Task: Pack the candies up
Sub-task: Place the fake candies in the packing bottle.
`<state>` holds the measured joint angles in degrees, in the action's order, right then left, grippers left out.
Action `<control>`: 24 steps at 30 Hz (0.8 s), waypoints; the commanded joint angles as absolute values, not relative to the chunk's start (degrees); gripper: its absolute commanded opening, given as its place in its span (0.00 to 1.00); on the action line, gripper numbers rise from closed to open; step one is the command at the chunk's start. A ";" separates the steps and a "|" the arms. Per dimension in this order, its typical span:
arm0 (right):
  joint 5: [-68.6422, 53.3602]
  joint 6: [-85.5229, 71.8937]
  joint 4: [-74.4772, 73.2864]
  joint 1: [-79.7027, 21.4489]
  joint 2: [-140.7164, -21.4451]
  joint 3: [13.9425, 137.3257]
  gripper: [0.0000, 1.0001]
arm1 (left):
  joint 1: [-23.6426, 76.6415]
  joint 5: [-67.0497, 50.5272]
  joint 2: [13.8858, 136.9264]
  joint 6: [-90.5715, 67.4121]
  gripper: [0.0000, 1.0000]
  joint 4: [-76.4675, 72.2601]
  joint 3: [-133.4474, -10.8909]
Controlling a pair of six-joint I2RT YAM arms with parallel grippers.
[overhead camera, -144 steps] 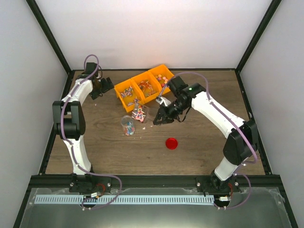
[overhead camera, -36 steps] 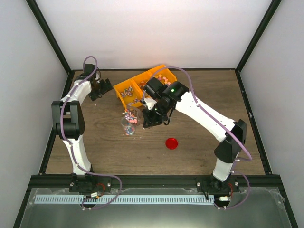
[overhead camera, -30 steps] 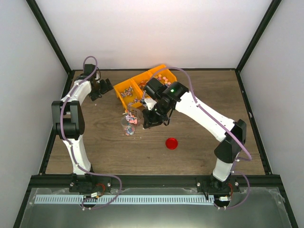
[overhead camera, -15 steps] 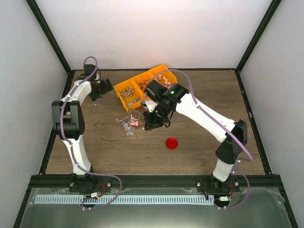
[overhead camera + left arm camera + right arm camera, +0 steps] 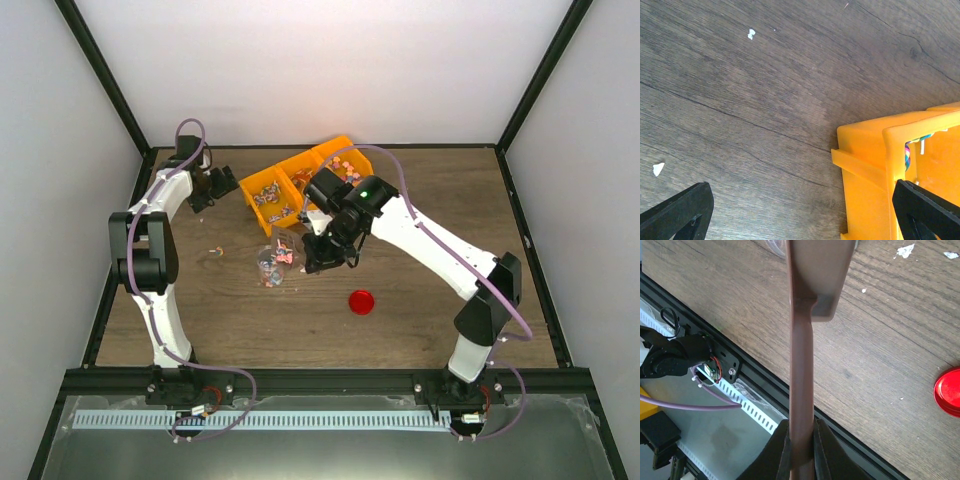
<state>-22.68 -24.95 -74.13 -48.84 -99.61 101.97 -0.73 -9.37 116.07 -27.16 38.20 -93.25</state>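
The right end effector (image 5: 801, 450) is clenched on the handle of a brown scoop (image 5: 802, 360), whose bowl reaches toward the small clear jar (image 5: 267, 270) at mid-bench; candies (image 5: 284, 255) cluster at the jar, more lie in the orange bins (image 5: 865, 170), and one piece sits loose on the bench (image 5: 420, 200) to the jar's left; the left end effector (image 5: 800, 215) hangs released just beside the bins' corner; a red lid (image 5: 361, 301) lies apart, nearer the arms.
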 commanded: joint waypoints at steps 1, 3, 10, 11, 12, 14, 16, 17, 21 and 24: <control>-22.48 -25.81 -74.88 -50.35 -98.86 104.39 0.01 | -1.06 -10.30 116.73 -27.31 1.00 37.20 -92.81; -21.10 -25.63 -74.88 -50.62 -98.24 103.13 0.01 | -1.05 -10.37 116.80 -27.26 1.00 37.37 -93.05; -22.95 -25.23 -74.88 -48.04 -97.79 104.79 0.01 | -1.05 -10.42 116.62 -27.28 1.00 36.98 -92.18; -22.40 -25.05 -74.86 -48.18 -97.81 105.27 0.01 | -1.05 -10.45 116.65 -27.25 1.00 36.99 -92.24; -21.40 -24.93 -74.88 -47.97 -97.67 105.96 0.01 | -1.05 -10.27 116.63 -27.18 1.00 37.06 -92.28; -21.19 -24.84 -74.88 -47.01 -97.48 106.88 0.01 | -1.05 -9.96 116.38 -27.03 1.00 37.10 -92.16; -22.47 -25.27 -74.88 -47.11 -97.83 106.93 0.01 | -1.05 -10.04 116.28 -27.07 1.00 37.08 -91.98; -22.69 -25.67 -74.88 -47.68 -98.10 106.85 0.01 | -1.05 -10.09 116.39 -27.11 1.00 37.06 -91.88; -21.71 -25.89 -74.88 -49.44 -98.36 107.09 0.01 | -1.05 -10.43 116.55 -27.25 1.00 37.03 -92.22; -20.93 -25.76 -74.80 -48.52 -97.78 106.18 0.01 | -1.05 -10.15 116.21 -27.16 1.00 37.09 -92.06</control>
